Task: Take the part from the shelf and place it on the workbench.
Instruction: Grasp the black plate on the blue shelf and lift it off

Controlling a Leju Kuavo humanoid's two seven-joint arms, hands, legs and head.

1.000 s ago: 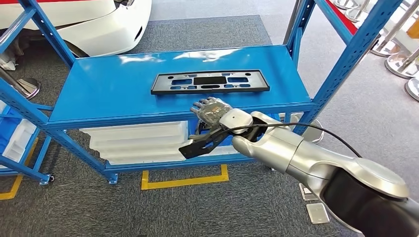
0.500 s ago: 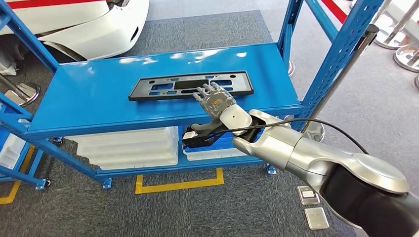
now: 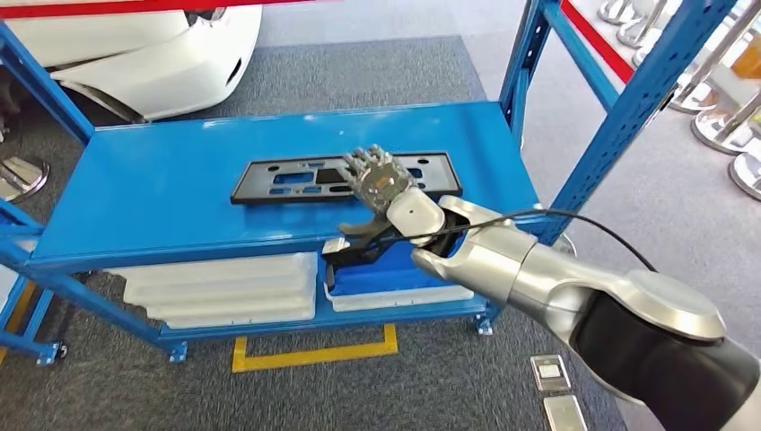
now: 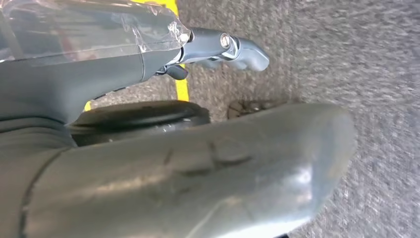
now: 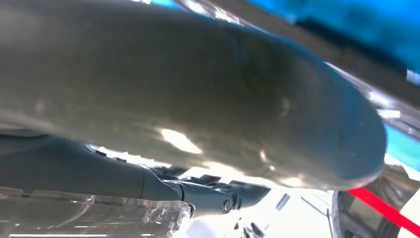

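Right robot hand (image 3: pixel 377 176), fingers spread, has advanced over the black part (image 3: pixel 296 180).

Grey carpet floor (image 3: pixel 377 63) with yellow tape markings (image 3: pixel 314 355). A blue metal shelf rack (image 3: pixel 135 184) stands before a white car body (image 3: pixel 153 54); chrome stanchion bases (image 3: pixel 718 126) at right.

Glossy blue painted metal shelf (image 3: pixel 179 193); matt black plastic rectangular part (image 3: pixel 296 179); smooth brushed silver metal arm (image 3: pixel 529 269); rough grey carpet floor (image 3: pixel 377 67).
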